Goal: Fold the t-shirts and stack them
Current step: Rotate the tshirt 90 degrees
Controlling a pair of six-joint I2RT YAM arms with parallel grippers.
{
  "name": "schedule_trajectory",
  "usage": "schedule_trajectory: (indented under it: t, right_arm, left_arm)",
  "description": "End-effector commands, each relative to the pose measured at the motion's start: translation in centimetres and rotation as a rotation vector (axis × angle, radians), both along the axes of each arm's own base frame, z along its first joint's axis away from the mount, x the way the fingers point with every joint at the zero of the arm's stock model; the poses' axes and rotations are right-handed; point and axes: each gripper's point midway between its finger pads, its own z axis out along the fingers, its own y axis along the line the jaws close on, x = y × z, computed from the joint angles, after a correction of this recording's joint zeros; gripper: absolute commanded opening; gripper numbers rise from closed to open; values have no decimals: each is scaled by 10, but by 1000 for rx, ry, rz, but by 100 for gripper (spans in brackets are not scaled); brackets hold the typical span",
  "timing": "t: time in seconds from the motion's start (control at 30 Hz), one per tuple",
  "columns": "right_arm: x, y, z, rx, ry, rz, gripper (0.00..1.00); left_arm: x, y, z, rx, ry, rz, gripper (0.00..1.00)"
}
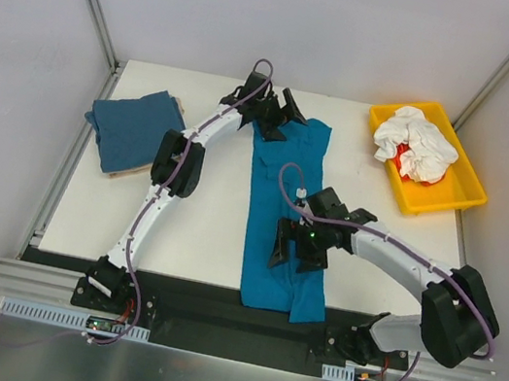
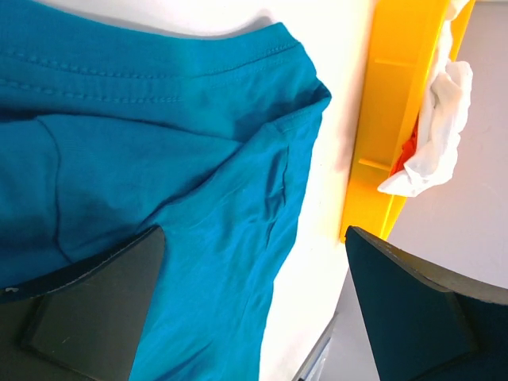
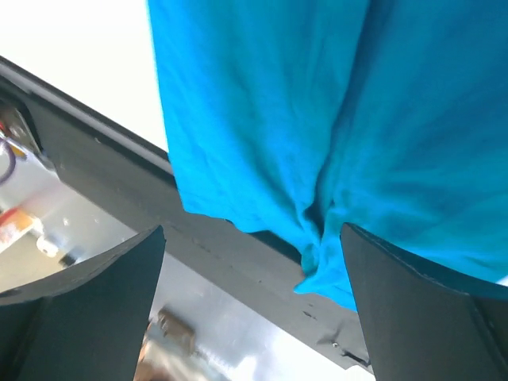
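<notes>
A bright teal t-shirt (image 1: 286, 181) lies folded into a long strip down the middle of the table, and its near end hangs over the front edge. My left gripper (image 1: 284, 124) hovers open over the strip's far end, where a sleeve and hem (image 2: 159, 143) show between its fingers (image 2: 95, 305). My right gripper (image 1: 294, 255) is open above the near end, whose bunched hem (image 3: 317, 103) droops past the table edge. At the far left a slate-blue t-shirt (image 1: 132, 129) lies folded on a beige one, of which only a thin edge (image 1: 127, 173) shows.
A yellow tray (image 1: 443, 194) sits at the far right corner with crumpled white cloth (image 1: 415, 145) and something red in it; its wall (image 2: 381, 119) stands close to the teal sleeve. Grey enclosure walls and rails ring the table. A black strip (image 3: 238, 262) runs along the front edge.
</notes>
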Motion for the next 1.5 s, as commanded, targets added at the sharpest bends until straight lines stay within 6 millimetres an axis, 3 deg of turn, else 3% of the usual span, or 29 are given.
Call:
schedule_trajectory:
  t: [0.0,0.03,0.1,0.13,0.2,0.23,0.27,0.3,0.33,0.37,0.4,0.43,0.47,0.5,0.53,0.57,0.6,0.63,0.67,0.7,0.73,0.77,0.8,0.87,0.9,0.97,1.2,1.3,1.47]
  right_arm:
    - [38,-6,41,-59,-196,0,96]
    - [51,-12,44,-103,-241,-23,96]
    - [68,-12,55,-128,-286,-39,96]
    - [76,-15,57,-148,-304,-59,96]
    - [90,-9,64,-140,-333,-67,96]
    - [95,-8,65,-146,-341,-72,97]
    - [99,-6,66,-146,-349,-74,96]
    - [105,-3,62,-156,-345,-75,96]
    - [112,1,67,-153,-359,-80,96]
    - [116,4,65,-157,-358,-75,96]
    - [120,6,55,-174,-334,-81,96]
    - [127,12,58,-168,-341,-84,96]
    - [132,14,46,-191,-314,-85,96]
    - [138,16,43,-206,-314,-94,96]
    - [146,21,46,-206,-326,-102,96]
    - [151,21,32,-247,-303,-102,97]
    - [157,19,27,-285,-306,-114,96]
    - [161,20,23,-301,-301,-115,96]
    - [167,22,15,-325,-286,-113,96]
    - [170,23,11,-337,-279,-116,96]
    - [171,25,7,-339,-268,-116,96]
    - [172,28,0,-345,-253,-115,96]
    - [172,29,-4,-343,-237,-119,96]
    - [171,31,-15,-349,-218,-129,96]
    - [171,31,-19,-356,-212,-133,96]
    - [171,30,-28,-373,-197,-136,96]
    - [178,47,-45,-339,-157,-165,97]
    - [192,63,-41,-299,-166,-191,96]
    - [223,89,-21,-219,-219,-252,96]
  left_arm:
    - [-8,-9,11,-21,-42,-39,99]
    - [-7,-9,33,-29,-84,-45,99]
    - [-9,-8,58,-36,-142,-72,100]
    - [-12,-7,89,-43,-210,-91,99]
    - [-20,-2,116,-45,-265,-118,99]
    - [-28,4,157,-51,-346,-130,99]
    - [-36,9,155,-35,-336,-137,99]
    - [-52,16,196,-51,-402,-151,99]
    - [-59,24,205,-35,-431,-158,99]
    - [-71,32,190,-12,-392,-165,99]
    - [-89,41,222,-19,-447,-168,99]
    - [-99,50,225,-1,-465,-176,99]
    - [-115,58,200,27,-408,-187,99]
    - [-134,69,222,38,-453,-175,99]
    - [-146,76,216,63,-453,-172,99]
    - [-166,86,178,100,-371,-177,99]
    - [-184,95,191,106,-403,-167,99]
    - [-194,103,181,134,-388,-152,99]
    - [-215,112,145,166,-312,-159,99]
    - [-231,120,151,167,-330,-152,99]
    - [-241,125,140,178,-304,-146,100]
    - [-261,132,112,195,-239,-155,99]
    - [-274,137,112,191,-245,-156,99]
    - [-299,148,83,223,-174,-158,99]
    - [-307,152,84,225,-175,-153,99]
    - [-323,158,72,230,-137,-152,99]
    - [-350,167,71,218,-121,-140,99]
    - [-354,174,68,250,-116,-119,99]
    - [-344,188,64,333,-109,-48,99]
